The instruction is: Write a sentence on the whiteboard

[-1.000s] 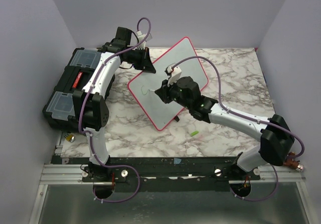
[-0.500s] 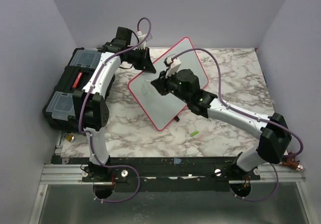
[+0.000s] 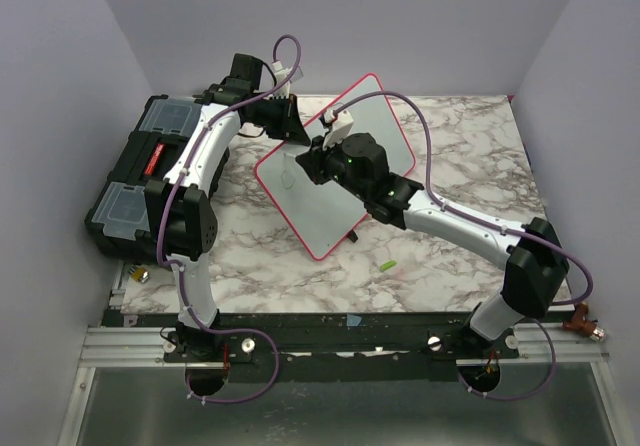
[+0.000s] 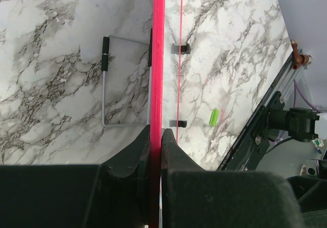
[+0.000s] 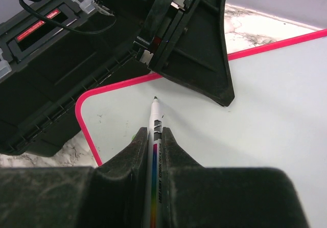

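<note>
Fingers of our right gripper [image 5: 153, 132] are closed on a white marker [image 5: 155, 116]. Its dark tip is over the whiteboard [image 5: 265, 100] near the upper left corner, and we cannot tell whether it touches. Since a second ago this gripper has travelled up and left across the board, toward our left gripper [image 4: 156, 134], which stays clamped on the red-pink rim and holds the board tilted. The sentence [image 3: 287, 177] shows only as one faint curved stroke. A green cap [image 3: 386, 265] lies on the marble-patterned table [image 3: 470, 146] just beside the board's near corner. A black toolbox [image 3: 140, 181] sits at the left, and pale lilac walls [image 3: 400, 26] close the space in. The marker's barrel carries a rainbow stripe and print that we cannot read.
</note>
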Tool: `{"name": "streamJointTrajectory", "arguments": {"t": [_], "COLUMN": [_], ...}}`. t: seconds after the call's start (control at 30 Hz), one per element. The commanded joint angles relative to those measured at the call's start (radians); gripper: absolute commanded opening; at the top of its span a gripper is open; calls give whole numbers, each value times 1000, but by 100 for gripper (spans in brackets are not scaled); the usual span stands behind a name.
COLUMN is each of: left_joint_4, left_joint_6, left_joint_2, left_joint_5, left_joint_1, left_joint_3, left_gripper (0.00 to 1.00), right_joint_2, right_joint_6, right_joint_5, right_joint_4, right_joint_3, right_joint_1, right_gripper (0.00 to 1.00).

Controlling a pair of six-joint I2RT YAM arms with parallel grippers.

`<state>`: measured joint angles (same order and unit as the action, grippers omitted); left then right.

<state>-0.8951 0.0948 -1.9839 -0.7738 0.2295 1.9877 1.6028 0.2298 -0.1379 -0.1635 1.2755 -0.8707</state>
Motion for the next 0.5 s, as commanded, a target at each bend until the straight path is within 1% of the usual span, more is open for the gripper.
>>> {"name": "streamJointTrajectory", "arguments": {"t": [0.0, 0.47], "left_joint_4": [24, 27], "left_joint_6": [-90, -90], "left_joint_2": [22, 17], "left_joint_5": [159, 172], "left_joint_1": [0, -1], "left_joint_3": [2, 5], "left_gripper": [0, 0], "right_joint_2": [26, -37], "right_joint_6": [-15, 24], "right_joint_5": [-35, -15], "right_joint_4": [12, 31], "right_joint_3": [7, -162], "right_joint_1": [2, 2], "right_gripper": [1, 1]}}
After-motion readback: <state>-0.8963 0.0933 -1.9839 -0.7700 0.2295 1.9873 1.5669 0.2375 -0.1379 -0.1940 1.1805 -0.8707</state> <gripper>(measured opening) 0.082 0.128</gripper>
